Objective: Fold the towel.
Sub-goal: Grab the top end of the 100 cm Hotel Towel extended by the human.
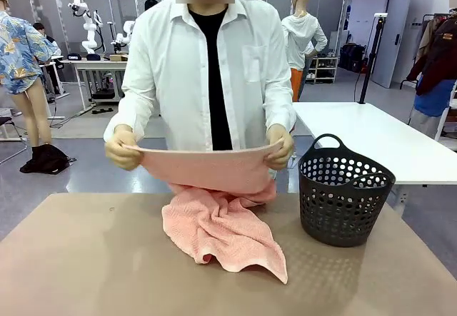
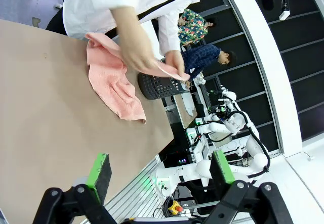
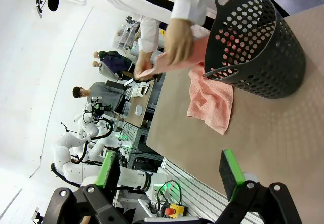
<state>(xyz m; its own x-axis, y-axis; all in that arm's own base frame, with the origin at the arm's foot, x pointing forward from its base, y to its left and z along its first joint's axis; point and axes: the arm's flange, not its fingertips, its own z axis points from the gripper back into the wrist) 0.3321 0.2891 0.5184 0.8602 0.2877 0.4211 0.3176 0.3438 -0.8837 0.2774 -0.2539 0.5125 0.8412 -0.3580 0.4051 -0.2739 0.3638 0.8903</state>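
- My left gripper [image 2: 160, 168] hangs above the near left part of the table [image 1: 86, 259]. Its green pads [image 2: 99, 171] stand wide apart with nothing between them.
- My right gripper [image 3: 169, 169] hangs over the near right side. Its fingers are also spread and hold nothing.
- The near half of the brown table top is bare from edge to edge, so there is free room in front of both grippers.
- The towel [image 1: 214, 223] sits past the middle of the table. Its lower part lies crumpled on the surface, and one corner reaches back toward me on the right.
- Left of the heap, the table runs open out to its left edge.
- To the right stands a dark perforated basket [image 1: 343, 195] with loop handles, upright and near the towel. In the front view a narrow strip of bare table shows between them, so the room on that side is tight. The basket is close to the table's right edge.
- At the far edge a person in a white shirt holds the towel's upper hem stretched level. One hand [image 1: 123, 152] grips one end and the other hand [image 1: 280, 148] grips the other.
- The hem is lifted clear of the table, and the cloth falls from it down to the heap.
- My left wrist view shows the pink cloth [image 2: 109, 77] draped from those hands, with the basket beyond it.
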